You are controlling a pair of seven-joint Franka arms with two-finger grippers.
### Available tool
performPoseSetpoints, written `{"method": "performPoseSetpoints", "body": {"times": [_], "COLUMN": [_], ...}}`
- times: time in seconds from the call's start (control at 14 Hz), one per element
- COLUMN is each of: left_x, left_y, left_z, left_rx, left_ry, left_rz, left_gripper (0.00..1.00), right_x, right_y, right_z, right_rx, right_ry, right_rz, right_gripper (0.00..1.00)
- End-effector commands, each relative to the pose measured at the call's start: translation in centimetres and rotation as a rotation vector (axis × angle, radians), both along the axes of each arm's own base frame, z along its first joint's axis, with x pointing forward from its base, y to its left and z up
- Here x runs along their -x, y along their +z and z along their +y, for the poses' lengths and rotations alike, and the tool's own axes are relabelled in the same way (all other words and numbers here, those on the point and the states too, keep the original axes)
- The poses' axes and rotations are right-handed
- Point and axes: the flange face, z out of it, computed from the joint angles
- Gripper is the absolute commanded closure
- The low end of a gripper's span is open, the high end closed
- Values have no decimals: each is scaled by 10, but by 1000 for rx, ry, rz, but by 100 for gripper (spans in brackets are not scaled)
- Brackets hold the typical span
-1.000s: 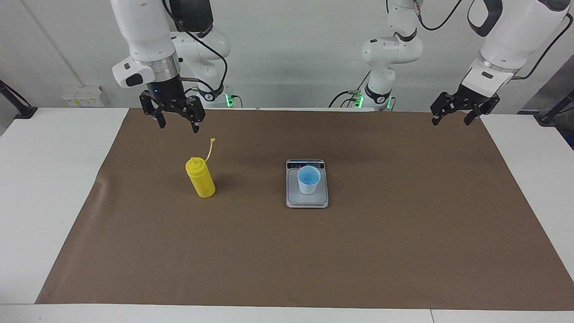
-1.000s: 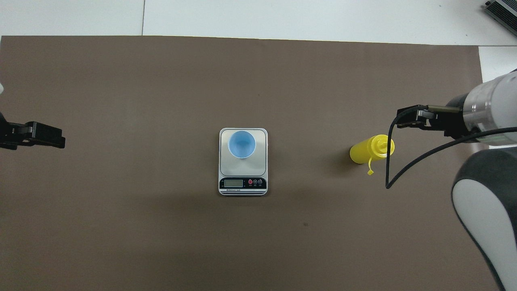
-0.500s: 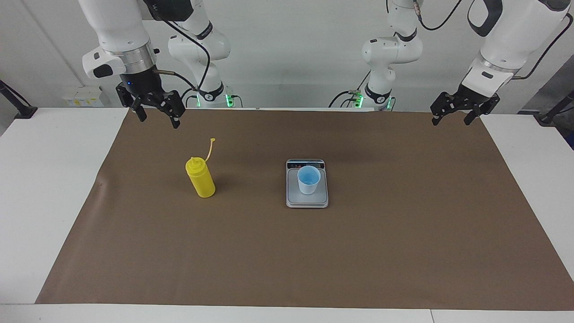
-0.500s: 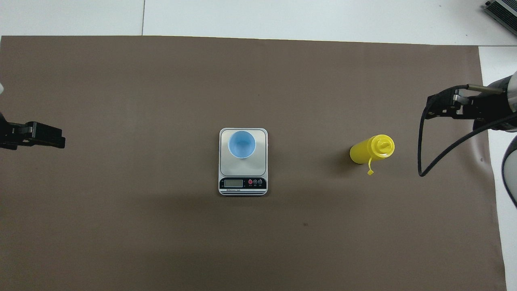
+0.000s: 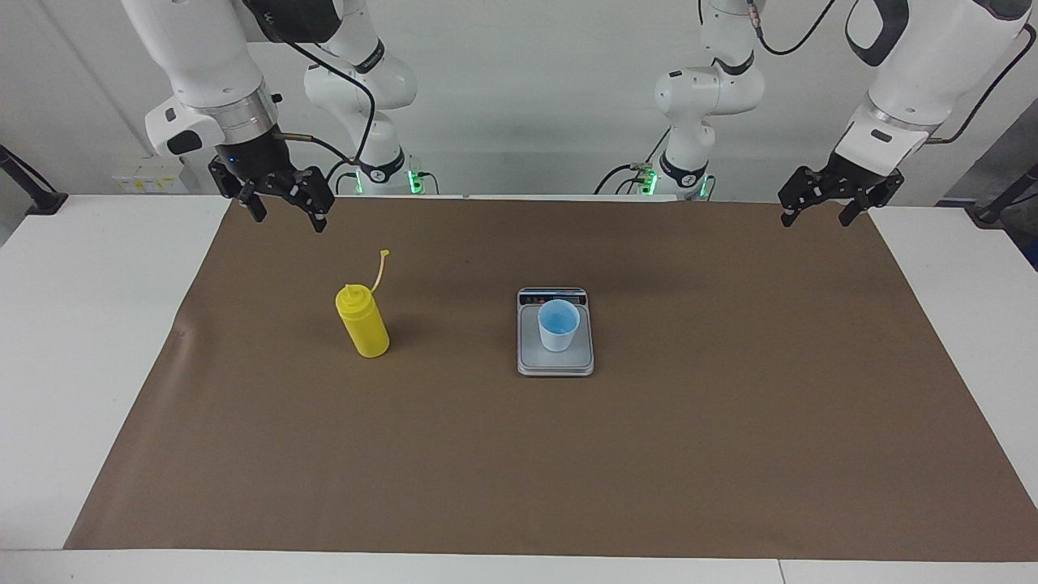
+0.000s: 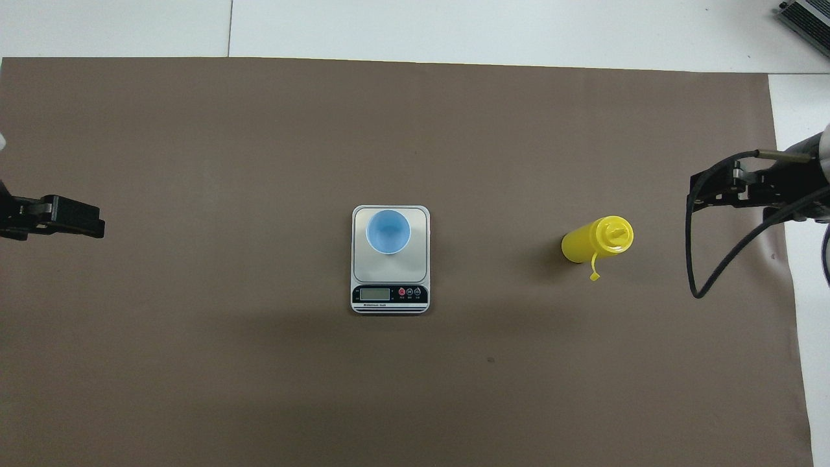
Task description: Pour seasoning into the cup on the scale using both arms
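The right gripper [image 5: 281, 207] hung released over the brown mat's [image 5: 730, 405] edge, well clear of the scale [image 5: 555, 361]. The bottle [image 5: 362, 322] stood upright toward the right arm's end from the scale, with open mat between. The cup [image 5: 558, 324] sat on the scale. The left gripper [image 5: 821, 208] waited released over the mat's corner. White surface [image 5: 81, 341] bordered the mat.

A brown mat [image 5: 730, 422] is lying flat over most of a white table [image 5: 73, 341], leaving bare white strips showing at both ends and along the edges. A grey device [image 6: 806, 14] is sitting at the table's corner, cut off by the frame. A white socket box [image 5: 150, 174] is hanging on the wall.
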Motion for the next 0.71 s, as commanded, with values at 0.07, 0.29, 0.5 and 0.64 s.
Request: {"method": "performPoseSetpoints", "body": {"times": [0.07, 0.29, 0.5, 0.64], "left_x": [6, 6, 6, 6], "left_y": [3, 3, 3, 3], "left_z": [3, 3, 3, 3], "left_rx": [6, 6, 6, 6], "left_ry": [-1, -1, -1, -1], "left_rz": [2, 2, 2, 2], "left_gripper": [0, 0, 0, 0], "right_x": [12, 12, 12, 12], "right_y": [-1, -1, -1, -1], "right_z": [3, 4, 4, 10], "right_rx": [-23, -23, -23, -22], "right_ry": [46, 46, 44, 47], "right_rz": [7, 6, 6, 4], "right_gripper": [0, 0, 0, 0]}}
